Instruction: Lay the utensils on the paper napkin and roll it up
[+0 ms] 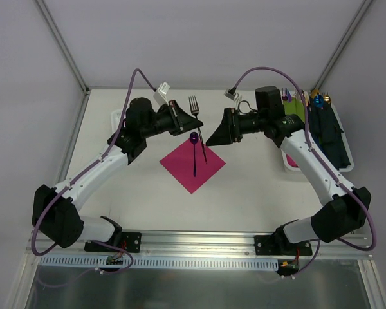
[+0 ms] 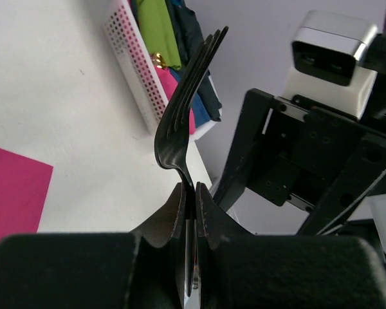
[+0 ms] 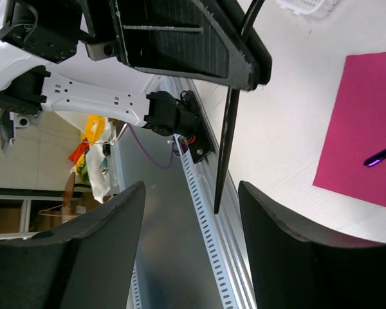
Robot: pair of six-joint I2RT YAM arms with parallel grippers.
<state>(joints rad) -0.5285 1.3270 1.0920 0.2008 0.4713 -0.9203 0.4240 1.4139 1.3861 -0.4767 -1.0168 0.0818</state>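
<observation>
The magenta-pink paper napkin (image 1: 183, 168) lies flat as a diamond at the table's middle. The dark-purple spoon (image 1: 194, 154) lies on it, bowl toward the far side. My left gripper (image 1: 193, 124) is shut on the dark fork (image 1: 194, 105) just below its tines. It holds the fork above the napkin's far corner, with the handle slanting down over the napkin. The left wrist view shows the tines (image 2: 188, 96) rising from the shut jaws. My right gripper (image 1: 213, 138) is open and empty just right of the fork. In the right wrist view the fork handle (image 3: 227, 145) hangs between its fingers (image 3: 289, 251).
A white basket (image 1: 345, 168) at the right edge holds rolled green (image 1: 296, 107) and navy (image 1: 325, 125) bundles with utensil tips poking out. It also shows in the left wrist view (image 2: 136, 74). Another white basket (image 1: 116, 116) sits behind the left arm. Both grippers are close together.
</observation>
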